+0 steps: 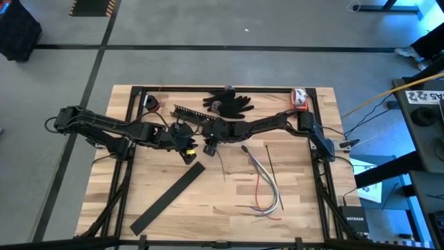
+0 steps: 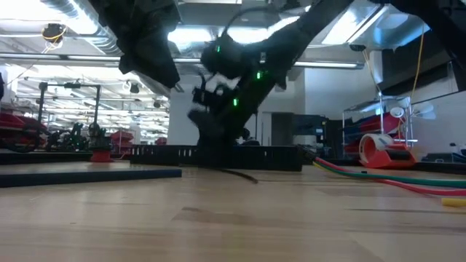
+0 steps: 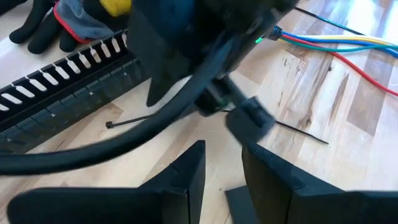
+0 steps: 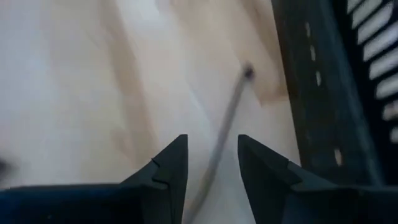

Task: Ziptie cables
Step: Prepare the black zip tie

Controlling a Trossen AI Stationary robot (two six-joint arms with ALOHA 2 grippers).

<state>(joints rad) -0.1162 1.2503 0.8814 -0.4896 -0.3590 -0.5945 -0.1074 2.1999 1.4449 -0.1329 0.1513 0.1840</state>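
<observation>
A thin dark ziptie [image 3: 298, 132] lies flat on the wooden table beside the comb-slotted bar; its head [image 4: 247, 71] points toward that bar. My right gripper [image 4: 211, 142] is open, low over the ziptie [image 1: 220, 165], with one finger on either side of it; no touch shows. My left gripper [image 3: 222, 165] is open, close by on the left [image 1: 187, 151], facing the right gripper [image 3: 245, 115]. The cables [image 1: 262, 182], thin curved blue, green, yellow and red wires, lie loose on the table to the right. Another straight dark strip [image 1: 270, 164] lies beside them.
The long comb-slotted bar [image 1: 196, 114] lies just beyond both grippers, with black gloves [image 1: 229, 103] behind it. A flat black strip [image 1: 168, 198] lies toward the near left. A red tape dispenser [image 2: 382, 149] sits at the far right corner. Bare wood shows at the near middle.
</observation>
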